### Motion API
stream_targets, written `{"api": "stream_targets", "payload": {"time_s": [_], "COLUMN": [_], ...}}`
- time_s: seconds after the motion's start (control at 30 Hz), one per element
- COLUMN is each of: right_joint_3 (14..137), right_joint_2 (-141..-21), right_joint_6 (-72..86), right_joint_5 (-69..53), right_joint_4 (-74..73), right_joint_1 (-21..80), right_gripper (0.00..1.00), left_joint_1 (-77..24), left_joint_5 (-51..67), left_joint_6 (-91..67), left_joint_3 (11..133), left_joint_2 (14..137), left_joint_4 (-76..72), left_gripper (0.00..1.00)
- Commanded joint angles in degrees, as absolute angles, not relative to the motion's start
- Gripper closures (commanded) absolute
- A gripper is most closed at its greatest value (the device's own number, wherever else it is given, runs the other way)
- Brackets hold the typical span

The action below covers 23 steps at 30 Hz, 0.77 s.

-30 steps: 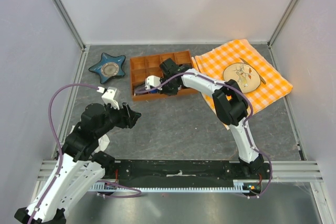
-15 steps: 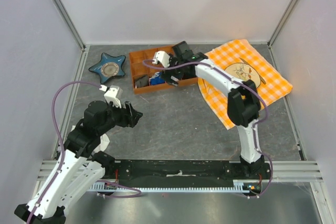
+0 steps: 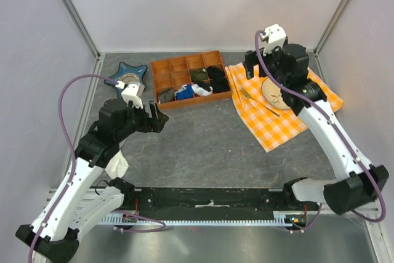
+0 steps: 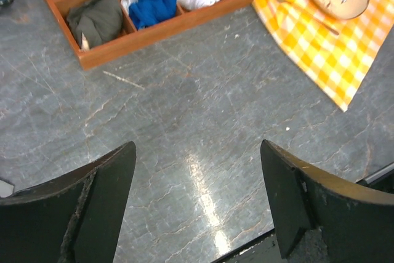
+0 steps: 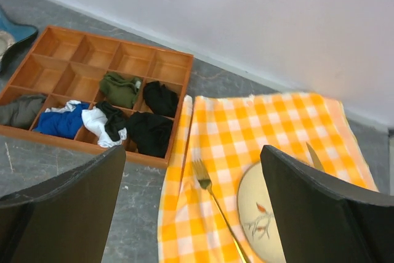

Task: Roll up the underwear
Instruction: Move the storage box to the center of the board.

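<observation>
Both my grippers are spread wide and hold nothing; my left gripper [image 4: 197, 170] hovers over the table [image 4: 184, 109] toward its left edge, my right gripper [image 5: 192, 170] hangs high above the far right corner, clear of the work, I judge, because the rolling looks done; the underwear [image 5: 120, 89] sits bundled in a middle compartment of the wooden tray [image 5: 141, 157] by the far edge; black, blue, white and grey garments [image 5: 61, 121] crowd neighbouring compartments; checked cloth [image 5: 277, 127], plate [image 5: 252, 207] and fork [image 5: 212, 195] lie just beside.
</observation>
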<state>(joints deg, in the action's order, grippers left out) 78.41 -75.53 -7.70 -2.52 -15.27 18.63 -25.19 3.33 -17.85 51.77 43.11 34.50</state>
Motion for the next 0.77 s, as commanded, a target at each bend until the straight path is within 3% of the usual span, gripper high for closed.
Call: {"api": "stream_targets", "payload": {"time_s": [0.0,0.73], "right_joint_3": [72.7,65.83], "right_joint_2": [-68.74,-58.89], "right_joint_6": [-0.18,2.11], "right_joint_5": [10.54,10.55], "right_joint_4": [-12.57,-14.94], "right_joint_1": [19.16,17.67], "right_gripper": [0.02,0.02], "left_joint_1": [-24.87,-24.87], "left_joint_5": [3.25,3.6], "left_joint_6": [-15.47,-16.08], "left_joint_3": [57.56,59.68], "left_joint_2": [41.84,33.84], "left_joint_4": [35.94,42.98], "left_gripper": [0.11,0.11]}}
